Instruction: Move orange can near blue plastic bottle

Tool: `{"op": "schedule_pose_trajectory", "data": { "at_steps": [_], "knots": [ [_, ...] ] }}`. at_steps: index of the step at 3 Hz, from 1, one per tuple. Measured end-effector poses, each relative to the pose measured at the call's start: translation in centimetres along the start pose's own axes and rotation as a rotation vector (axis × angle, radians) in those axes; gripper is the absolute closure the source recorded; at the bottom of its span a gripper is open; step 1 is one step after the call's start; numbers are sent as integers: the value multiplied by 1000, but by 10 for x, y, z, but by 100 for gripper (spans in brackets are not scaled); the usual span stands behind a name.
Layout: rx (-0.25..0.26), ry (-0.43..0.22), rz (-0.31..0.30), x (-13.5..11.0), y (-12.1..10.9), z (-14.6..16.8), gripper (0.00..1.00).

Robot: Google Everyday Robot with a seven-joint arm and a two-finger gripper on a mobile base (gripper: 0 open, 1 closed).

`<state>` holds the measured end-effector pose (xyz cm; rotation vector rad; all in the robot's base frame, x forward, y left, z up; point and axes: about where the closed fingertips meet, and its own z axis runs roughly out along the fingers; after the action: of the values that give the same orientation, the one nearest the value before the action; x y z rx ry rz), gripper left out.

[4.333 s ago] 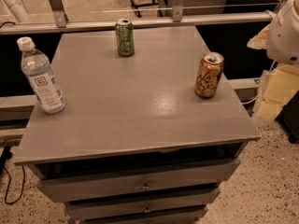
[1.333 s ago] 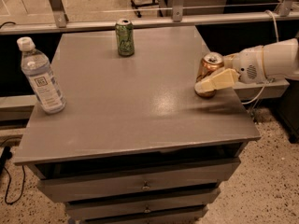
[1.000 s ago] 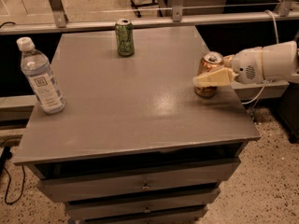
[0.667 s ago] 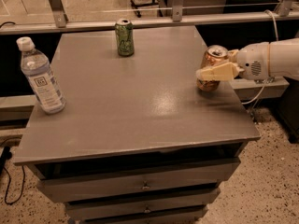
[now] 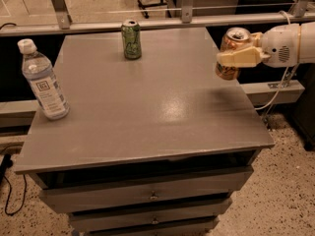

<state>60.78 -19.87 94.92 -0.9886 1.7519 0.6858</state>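
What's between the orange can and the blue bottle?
Only bare grey tabletop, in the camera view; the gripper grips the orange aluminium can at the right edge.

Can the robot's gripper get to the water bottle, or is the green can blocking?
Probably yes. The gripper, jaws shut on the orange can at the right, has bare table across to the blue plastic bottle; the green can stands farther back.

A grey table (image 5: 147, 112) fills the middle, with a soft sheen of light just right of centre and drawers (image 5: 152, 195) with small knobs at 6 o'clock. A metal rail (image 5: 98, 24) runs along 12 o'clock. The speckled floor (image 5: 290, 191) shows at 4 o'clock, and a black cable (image 5: 6, 191) at 8 o'clock. At 2 o'clock, the gripper (image 5: 229, 54) holds the orange can (image 5: 235, 39) by the table's right edge.
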Motion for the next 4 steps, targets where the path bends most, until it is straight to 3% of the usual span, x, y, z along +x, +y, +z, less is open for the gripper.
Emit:
{"op": "schedule_pose_trajectory", "data": {
  "at_steps": [1, 2, 4],
  "knots": [
    [0, 0, 0, 0, 0, 0, 100],
    [-44, -7, -33, -13, 11, 27, 100],
    [-139, -57, -53, -34, 67, 107, 100]
  ]
}}
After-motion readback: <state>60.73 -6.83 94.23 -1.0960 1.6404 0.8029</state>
